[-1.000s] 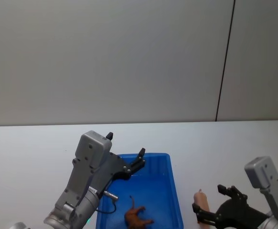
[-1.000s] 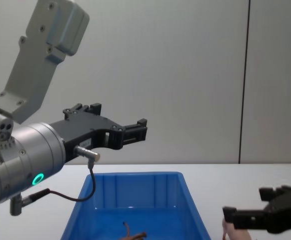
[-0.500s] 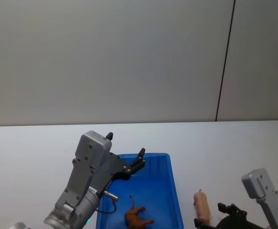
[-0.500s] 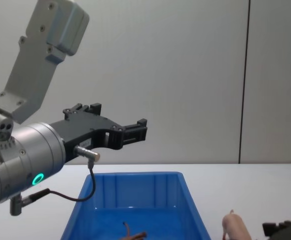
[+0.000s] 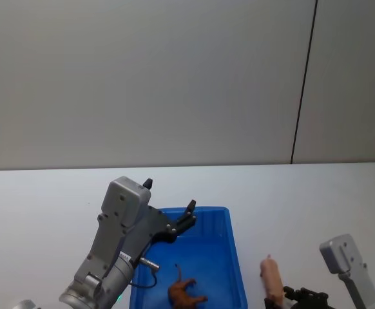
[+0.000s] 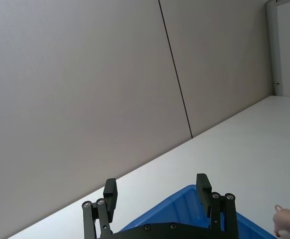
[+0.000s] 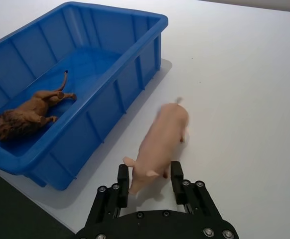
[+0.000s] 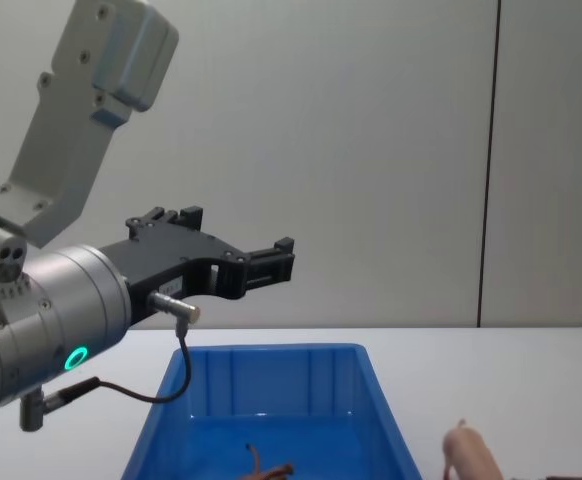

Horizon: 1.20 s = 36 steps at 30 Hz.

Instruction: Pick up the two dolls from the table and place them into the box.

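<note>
No legible text or markings

Bright, even, diffuse light throughout. The box (image 7: 110, 119) casts a soft-edged shadow on the white surface (image 7: 244, 99) to its right (a pale sheen lies on its floor); the pink pig (image 7: 162, 134) looks smeared.

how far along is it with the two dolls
Done: the reddish-brown maned toy animal lies inside the bright blue plastic bin. In hand: the right gripper, closing, straddles the head end of the pale pink pig figure on the white table beside the bin. To do: grasp and bin it. The left gripper hovers open above the bin.
</note>
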Motion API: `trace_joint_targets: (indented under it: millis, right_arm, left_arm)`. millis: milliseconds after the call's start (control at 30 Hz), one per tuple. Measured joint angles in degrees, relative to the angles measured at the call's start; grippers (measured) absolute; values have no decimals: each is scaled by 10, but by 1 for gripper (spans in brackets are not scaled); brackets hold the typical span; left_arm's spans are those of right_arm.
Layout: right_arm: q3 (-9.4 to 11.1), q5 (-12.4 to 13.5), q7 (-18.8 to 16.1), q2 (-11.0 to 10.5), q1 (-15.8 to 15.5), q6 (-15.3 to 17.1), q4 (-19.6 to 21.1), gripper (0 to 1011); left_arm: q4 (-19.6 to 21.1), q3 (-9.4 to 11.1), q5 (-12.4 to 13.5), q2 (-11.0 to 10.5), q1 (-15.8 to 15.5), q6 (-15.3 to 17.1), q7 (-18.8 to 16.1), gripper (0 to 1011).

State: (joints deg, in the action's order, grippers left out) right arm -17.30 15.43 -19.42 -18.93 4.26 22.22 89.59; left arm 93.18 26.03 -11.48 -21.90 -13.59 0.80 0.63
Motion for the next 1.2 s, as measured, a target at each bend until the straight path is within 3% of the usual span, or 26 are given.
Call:
trace_joint_targets:
  millis: [333,833,1200]
  right_arm:
    - [-3,-10,24,4,-1,-24,1,255]
    - [-5,-49,67,8,-2,-75,47,250]
    - [-10,-60,51,23,21,-78,74,250]
  left_arm:
    - [0,0,0,0,0,0,0,1006]
    - [0,0,0,0,0,0,0,1006]
    - [0,0,0,0,0,0,0,1006]
